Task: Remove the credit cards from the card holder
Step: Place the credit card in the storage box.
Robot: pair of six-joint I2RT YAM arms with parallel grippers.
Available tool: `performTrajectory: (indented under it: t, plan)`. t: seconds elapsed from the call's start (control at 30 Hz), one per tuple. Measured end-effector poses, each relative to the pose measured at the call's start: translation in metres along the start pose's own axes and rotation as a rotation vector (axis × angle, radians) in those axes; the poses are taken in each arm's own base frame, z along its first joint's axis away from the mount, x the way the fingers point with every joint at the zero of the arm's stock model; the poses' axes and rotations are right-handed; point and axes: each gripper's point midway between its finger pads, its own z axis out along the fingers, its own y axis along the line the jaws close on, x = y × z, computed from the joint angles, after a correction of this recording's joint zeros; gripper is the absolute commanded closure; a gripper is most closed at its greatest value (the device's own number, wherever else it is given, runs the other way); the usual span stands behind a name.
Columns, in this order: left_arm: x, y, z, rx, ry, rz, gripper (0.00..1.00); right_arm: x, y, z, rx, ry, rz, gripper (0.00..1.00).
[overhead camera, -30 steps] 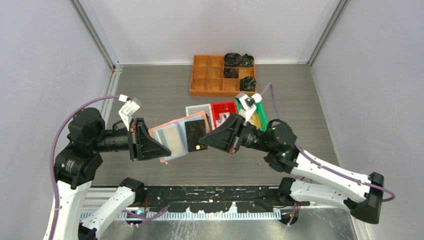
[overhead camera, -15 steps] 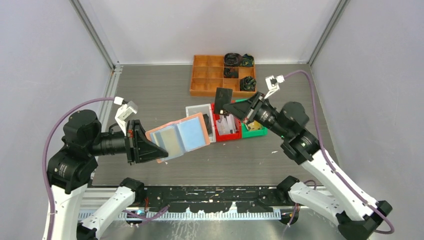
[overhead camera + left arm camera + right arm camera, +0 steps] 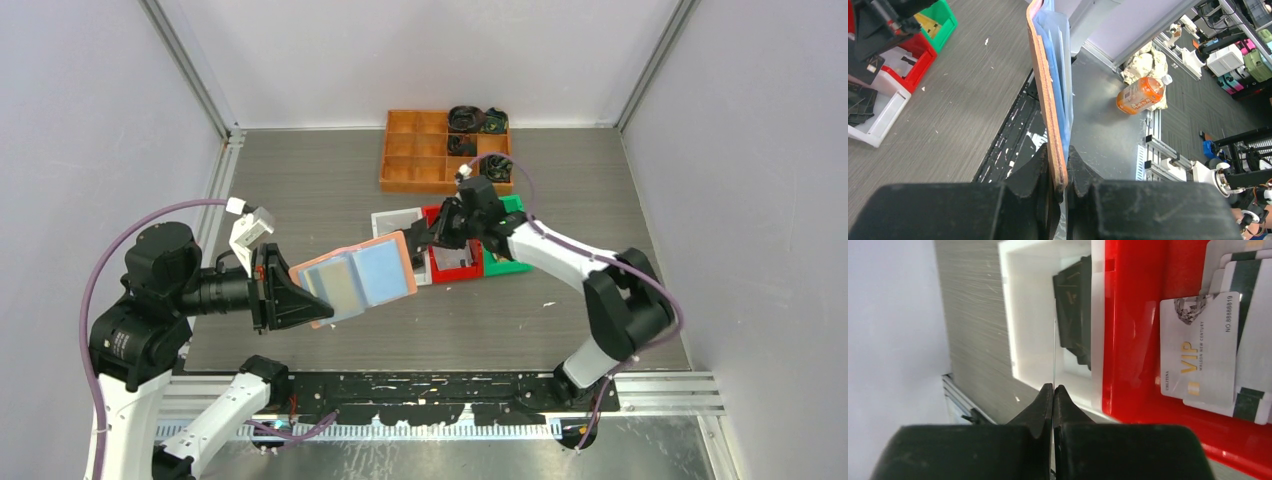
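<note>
Pinching one thin card (image 3: 1054, 360) by its edge, the right fingers (image 3: 1042, 410) should lower it gently into the white bin (image 3: 1013, 315) just beyond their tips before letting go, while the left fingers (image 3: 1038, 167) pinch the card holder (image 3: 1045, 100) above the counter (image 3: 948, 100).

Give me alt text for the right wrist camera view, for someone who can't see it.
The right hand, seen from its own wrist, pinches a thin card edge-on over a white bin that holds dark cards. Beside it, a red bin holds a white VIP card lying on other pale cards.
</note>
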Motion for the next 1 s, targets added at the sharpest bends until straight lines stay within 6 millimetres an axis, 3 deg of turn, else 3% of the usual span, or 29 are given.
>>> performTrajectory:
  t: [0.1, 0.3, 0.5, 0.67, 0.77, 0.83, 0.93, 1.0]
  plan:
    - [0.001, 0.0, 0.0, -0.001, 0.002, -0.001, 1.0, 0.007, -0.003, 0.021, 0.038, 0.034, -0.027, 0.99]
    - [0.001, 0.001, 0.0, -0.002, 0.002, 0.003, 1.0, 0.006, 0.013, 0.058, 0.044, 0.041, -0.089, 0.98]
    - [0.002, 0.001, 0.0, -0.004, 0.006, 0.015, 1.0, 0.012, 0.007, 0.085, 0.091, 0.058, -0.131, 0.67]
    - [0.002, 0.002, 0.0, -0.004, 0.007, 0.014, 1.0, 0.01, 0.0, 0.084, 0.132, 0.049, -0.156, 0.52]
    - [0.003, 0.002, 0.0, -0.004, 0.009, 0.011, 1.0, 0.007, 0.001, 0.076, 0.147, 0.038, -0.172, 0.46]
    - [0.003, 0.002, 0.0, -0.005, 0.01, 0.009, 1.0, 0.0, 0.012, 0.063, 0.132, 0.016, -0.179, 0.41]
    - [0.003, 0.002, 0.0, -0.005, 0.01, 0.01, 1.0, -0.021, 0.054, 0.024, 0.034, -0.066, -0.194, 0.26]
    - [0.003, 0.002, 0.0, -0.005, 0.01, 0.01, 1.0, -0.036, 0.094, -0.014, -0.082, -0.137, -0.202, 0.15]
